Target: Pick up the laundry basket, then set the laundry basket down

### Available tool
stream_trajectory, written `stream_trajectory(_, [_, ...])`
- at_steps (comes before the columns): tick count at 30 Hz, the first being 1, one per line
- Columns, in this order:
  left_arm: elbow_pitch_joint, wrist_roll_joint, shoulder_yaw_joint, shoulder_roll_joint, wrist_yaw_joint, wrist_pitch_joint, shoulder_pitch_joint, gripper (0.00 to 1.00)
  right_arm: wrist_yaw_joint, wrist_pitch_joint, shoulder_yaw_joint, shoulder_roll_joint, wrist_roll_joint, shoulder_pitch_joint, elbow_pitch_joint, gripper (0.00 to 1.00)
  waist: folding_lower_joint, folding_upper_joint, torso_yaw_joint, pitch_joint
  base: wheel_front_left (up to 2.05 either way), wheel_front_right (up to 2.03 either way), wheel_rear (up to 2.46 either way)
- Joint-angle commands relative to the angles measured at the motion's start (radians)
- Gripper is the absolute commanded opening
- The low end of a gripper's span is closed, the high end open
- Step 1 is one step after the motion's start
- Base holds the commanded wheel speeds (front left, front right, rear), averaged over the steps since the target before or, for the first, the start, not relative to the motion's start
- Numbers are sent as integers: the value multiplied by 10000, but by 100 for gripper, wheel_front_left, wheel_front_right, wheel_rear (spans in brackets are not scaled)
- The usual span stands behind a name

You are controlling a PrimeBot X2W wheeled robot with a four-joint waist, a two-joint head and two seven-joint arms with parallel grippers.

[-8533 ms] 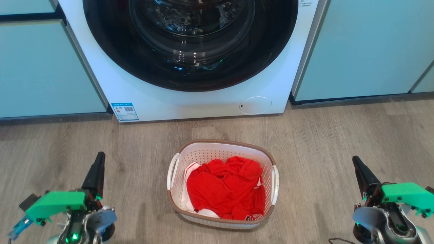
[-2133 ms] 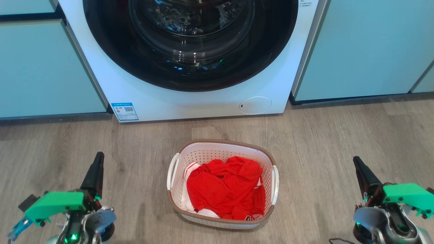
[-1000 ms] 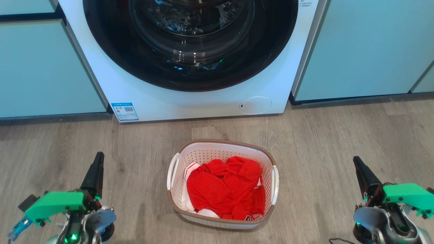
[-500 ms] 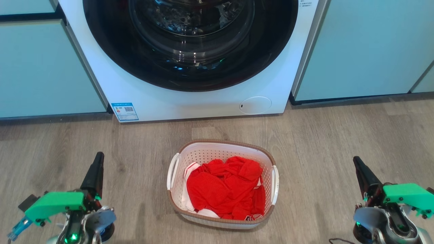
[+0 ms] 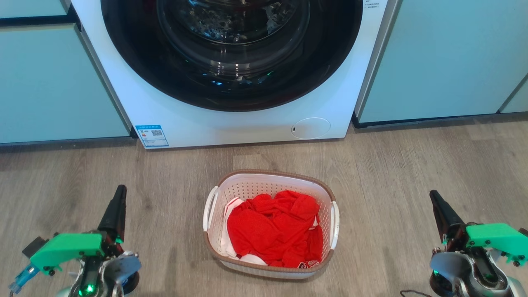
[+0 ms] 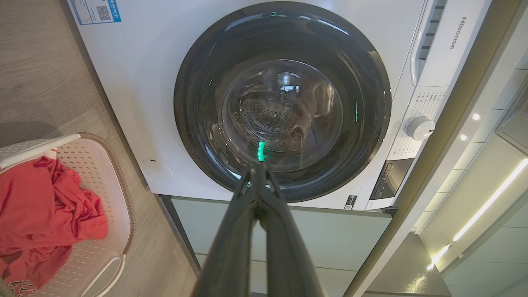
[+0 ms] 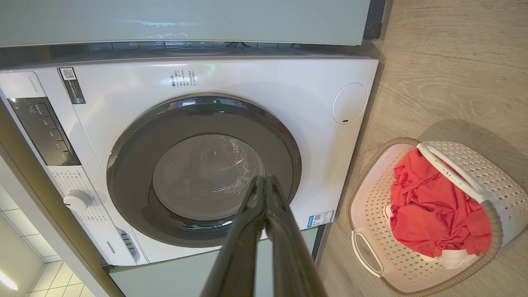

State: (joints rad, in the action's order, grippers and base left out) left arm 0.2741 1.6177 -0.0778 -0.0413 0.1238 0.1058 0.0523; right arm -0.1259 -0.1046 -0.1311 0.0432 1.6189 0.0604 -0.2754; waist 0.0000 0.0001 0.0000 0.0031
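The laundry basket (image 5: 214,231) is white and perforated with a brown rim and two white side handles. It stands on the wood floor in front of the washing machine, holding red clothes (image 5: 274,229). The same laundry basket (image 6: 117,185) shows at the left of the left wrist view, and the laundry basket (image 7: 474,165) lies at the right of the right wrist view. My left gripper (image 5: 120,190) is shut and empty, well to the left of the basket. Well to the basket's right is my right gripper (image 5: 432,194), shut with nothing held.
A white front-loading washing machine (image 5: 247,123) with a dark round door stands behind the basket. Pale green cabinets (image 5: 433,62) flank it on both sides. Bare wood floor (image 5: 392,173) lies around the basket and between it and each gripper.
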Motion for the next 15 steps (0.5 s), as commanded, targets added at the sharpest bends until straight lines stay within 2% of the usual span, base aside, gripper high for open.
stream_trajectory(1, [-291, -97, -368, -92, 69, 80, 558, 0, -48, -91, 167, 74, -108, 476, 307, 0, 0, -1, 0, 0, 0, 0, 0])
stream_trajectory(15, [-291, -98, -369, -91, 69, 81, 558, 0, -48, -92, 165, 73, -109, 476, 307, 0, 0, -1, 0, 0, 0, 0, 0])
